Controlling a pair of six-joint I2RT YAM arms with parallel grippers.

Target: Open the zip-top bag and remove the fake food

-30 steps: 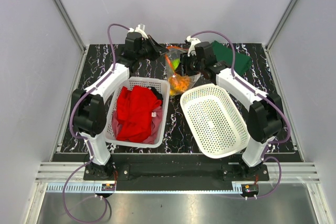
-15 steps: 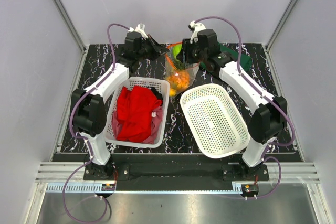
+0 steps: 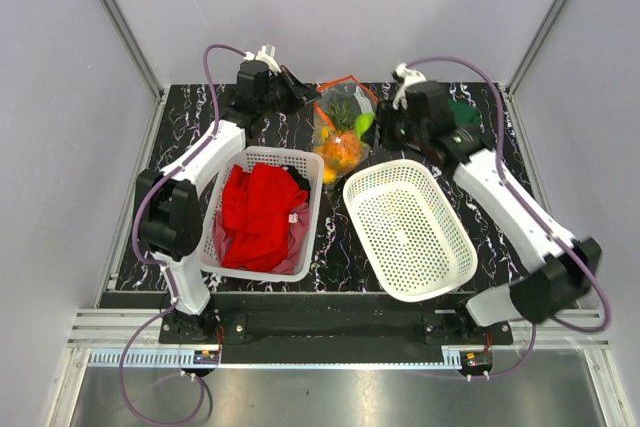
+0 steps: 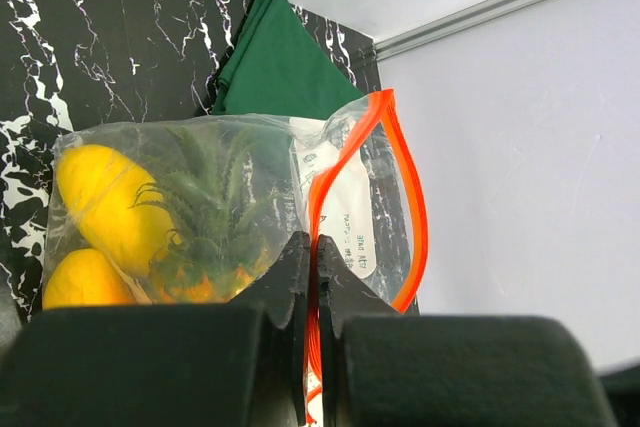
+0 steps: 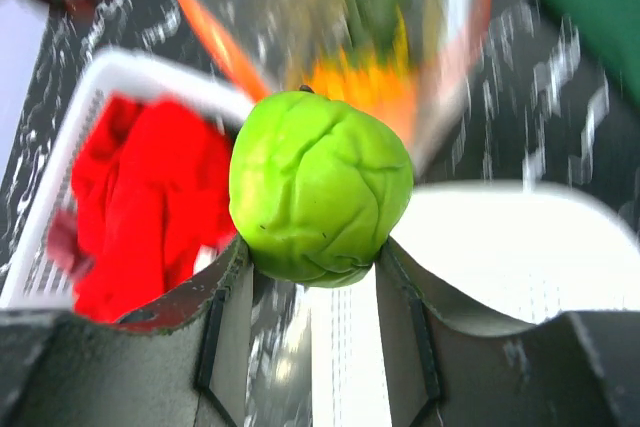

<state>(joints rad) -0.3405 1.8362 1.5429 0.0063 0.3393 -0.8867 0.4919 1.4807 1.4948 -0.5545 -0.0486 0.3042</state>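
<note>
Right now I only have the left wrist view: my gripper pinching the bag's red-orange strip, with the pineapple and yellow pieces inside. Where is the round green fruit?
Observer: The right gripper holds the green fruit between its fingers, outside the zip-top bag.
Operator: Is it over a basket yet?
Observer: Not in the top view. It shows beside the bag, past the far rim of the empty white basket.
Operator: And the second basket?
Observer: The other white basket, on the left, holds a red cloth.
</note>
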